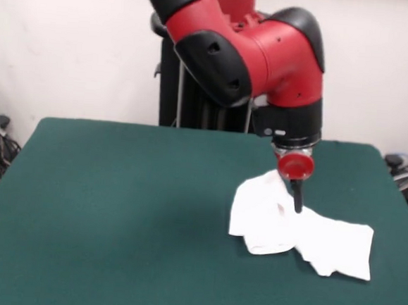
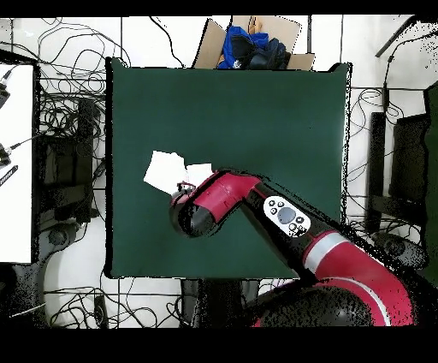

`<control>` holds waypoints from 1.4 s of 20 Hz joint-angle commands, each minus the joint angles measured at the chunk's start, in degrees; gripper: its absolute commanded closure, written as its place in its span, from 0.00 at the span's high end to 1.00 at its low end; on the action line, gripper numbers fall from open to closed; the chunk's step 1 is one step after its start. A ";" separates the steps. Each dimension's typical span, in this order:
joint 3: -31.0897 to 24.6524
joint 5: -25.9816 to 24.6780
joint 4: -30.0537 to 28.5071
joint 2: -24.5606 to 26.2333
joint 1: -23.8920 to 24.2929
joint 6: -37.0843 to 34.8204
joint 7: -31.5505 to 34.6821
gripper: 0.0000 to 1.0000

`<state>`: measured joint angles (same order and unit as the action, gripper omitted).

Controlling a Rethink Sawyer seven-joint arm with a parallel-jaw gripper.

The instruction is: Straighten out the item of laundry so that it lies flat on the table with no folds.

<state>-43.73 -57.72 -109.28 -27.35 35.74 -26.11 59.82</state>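
White cotton T-shirt [image 1: 300, 233], small and crumpled, lying in the lower right of the front view on a dark green matte table top [image 1: 115, 209]. Bunched into two lumps: a rounded mound at left, a flatter, squarish flap reaching toward the lower right corner. Several folds and creases visible across both; only a faint trace of red print showing near the middle (reverse side mostly up).

Red and black robot arm [image 1: 254, 50] descending from the top centre of the front view, ending in a red disc-shaped wrist piece above a slim black gripper [image 1: 298, 202]. Gripper tip just above the cloth, at the join between the two lumps. State of the jaws: cannot tell, since only a single dark stem seen here and the tip hidden elsewhere.

In the overhead view, same white garment [image 2: 171, 174] lying left of centre on the green surface [image 2: 257, 103], well clear of every table edge. Arm [image 2: 257, 205] entering from the lower right and crossing diagonally to the shirt's lower right edge, covering part of it (gripper itself concealed beneath the wrist).

Beyond the top edge of the table in the overhead view, brown cardboard box [image 2: 291, 38] holding blue and dark fabric [image 2: 248, 47]. Tangled black cables [image 2: 68, 111] on the pale floor at left.
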 commanded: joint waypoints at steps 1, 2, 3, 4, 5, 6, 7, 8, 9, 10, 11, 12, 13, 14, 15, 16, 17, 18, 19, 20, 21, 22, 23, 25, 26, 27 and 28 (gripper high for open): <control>4.57 -3.75 5.34 3.82 -0.97 -0.50 -0.34 1.00; 4.56 -3.69 5.28 3.67 -0.97 -0.45 -0.27 1.00; 4.55 -3.62 5.21 3.52 -0.98 -0.39 -0.19 1.00; 4.56 -3.59 5.18 3.38 -1.03 -0.35 -0.10 1.00; 4.57 -3.56 5.14 3.24 -1.09 -0.31 0.00 1.00; 4.71 -3.77 5.24 3.24 -1.23 -0.13 0.16 1.00; 4.83 -4.01 5.37 3.35 -1.30 0.13 0.23 1.00; 5.01 -4.45 5.78 3.99 -1.28 0.48 0.08 1.00; 5.08 -4.58 6.04 4.42 -1.23 0.55 -0.12 1.00; 5.03 -4.57 6.40 5.15 -1.07 0.56 -0.54 1.00; 4.94 -4.52 6.66 5.79 -0.83 0.61 -0.97 1.00; 4.84 -4.46 6.93 6.44 -0.59 0.65 -1.40 1.00; 4.95 -4.68 7.11 6.66 -0.64 0.89 -1.41 1.00; 5.22 -5.06 7.39 6.89 -0.87 1.13 -1.29 1.00; 5.23 -5.21 7.48 7.06 -0.79 1.37 -1.39 1.00; 5.23 -5.36 7.57 7.24 -0.70 1.62 -1.50 1.00; 5.26 -5.41 7.68 7.47 -0.66 1.62 -1.66 1.00; 5.15 -5.49 7.76 7.84 -0.55 1.66 -2.01 1.00; 5.18 -5.63 7.89 8.08 -0.57 1.79 -2.06 1.00; 5.16 -5.69 8.15 8.56 -0.54 1.82 -2.25 1.00; 4.96 -5.61 8.24 8.95 -0.34 1.85 -2.58 1.00; 4.82 -5.31 8.26 9.18 -0.16 1.50 -2.92 1.00; 4.67 -5.05 8.39 9.64 0.07 1.16 -3.40 1.00; 4.50 -4.74 8.62 10.24 0.34 0.70 -3.99 1.00; 4.46 -4.64 8.67 10.36 0.43 0.50 -4.16 1.00; 4.43 -4.53 8.71 10.49 0.51 0.30 -4.33 1.00; 4.28 -4.34 8.62 10.45 0.72 0.12 -4.57 1.00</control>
<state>-42.11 -57.67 -107.44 -20.53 36.23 -25.96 59.82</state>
